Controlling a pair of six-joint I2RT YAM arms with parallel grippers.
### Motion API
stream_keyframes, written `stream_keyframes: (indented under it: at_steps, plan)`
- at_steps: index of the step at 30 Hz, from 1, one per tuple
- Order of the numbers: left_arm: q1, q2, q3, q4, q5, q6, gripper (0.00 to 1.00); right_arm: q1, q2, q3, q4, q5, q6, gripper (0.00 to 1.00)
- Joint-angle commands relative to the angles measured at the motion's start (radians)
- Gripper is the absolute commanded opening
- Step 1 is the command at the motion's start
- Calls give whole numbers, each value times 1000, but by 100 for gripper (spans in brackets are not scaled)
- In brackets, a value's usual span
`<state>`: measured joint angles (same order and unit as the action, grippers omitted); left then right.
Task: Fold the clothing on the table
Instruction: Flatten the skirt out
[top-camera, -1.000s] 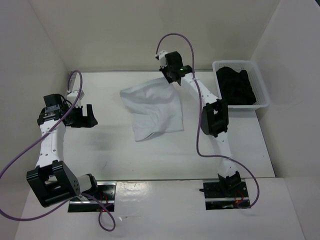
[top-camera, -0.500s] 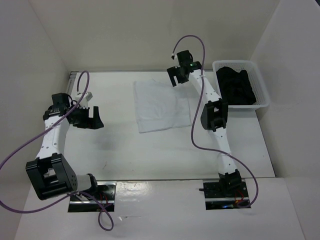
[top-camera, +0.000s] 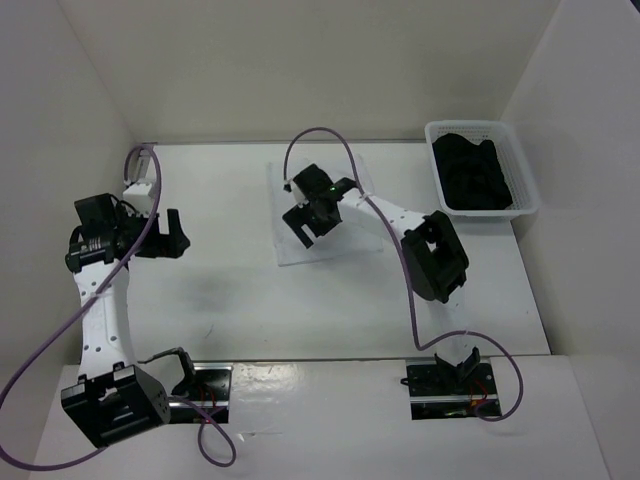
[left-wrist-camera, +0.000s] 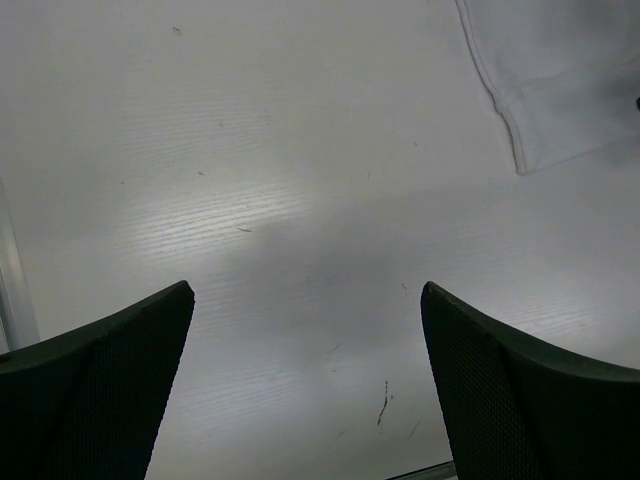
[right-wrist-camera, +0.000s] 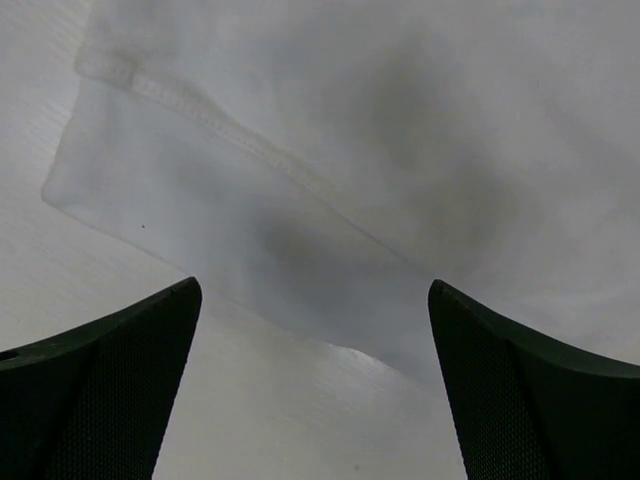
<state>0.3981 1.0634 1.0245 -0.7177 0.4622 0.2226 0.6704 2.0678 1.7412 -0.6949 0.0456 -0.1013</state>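
Table (top-camera: 250, 300): clothing (top-camera: 345, 243) under right jaws

Site: robotics lab test cell | Evidence: left arm (top-camera: 101, 305) and right arm (top-camera: 437, 258) bolted to white table (top-camera: 300, 312) | Surround: plain white walls (top-camera: 300, 70)

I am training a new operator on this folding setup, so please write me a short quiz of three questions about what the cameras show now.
1. True or false: the right gripper is clamped on the clothing.
2. What lies in the basket? A. a black garment B. a white towel C. nothing
3. Fill in: the left gripper is over the bare ____, apart from the clothing.
Key: 1. False: its jaws stand open above the clothing. 2. A. 3. table.
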Motion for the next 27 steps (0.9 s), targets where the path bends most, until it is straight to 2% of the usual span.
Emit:
stream_keyframes:
  at_steps: [1, 14, 18, 27]
  plan:
    - [13, -22, 5, -2, -23, -31, 100, -3, -8, -41, 118, 80, 92, 98]
    - [31, -31, -14, 18, -23, -40, 100, 60, 144, -3, 167, 170, 121, 98]
    - [31, -31, -14, 18, -23, -40, 100, 124, 189, -3, 167, 201, 141, 98]
    - [31, -31, -14, 18, -23, -40, 100, 294, 153, -68, 176, 192, 213, 98]
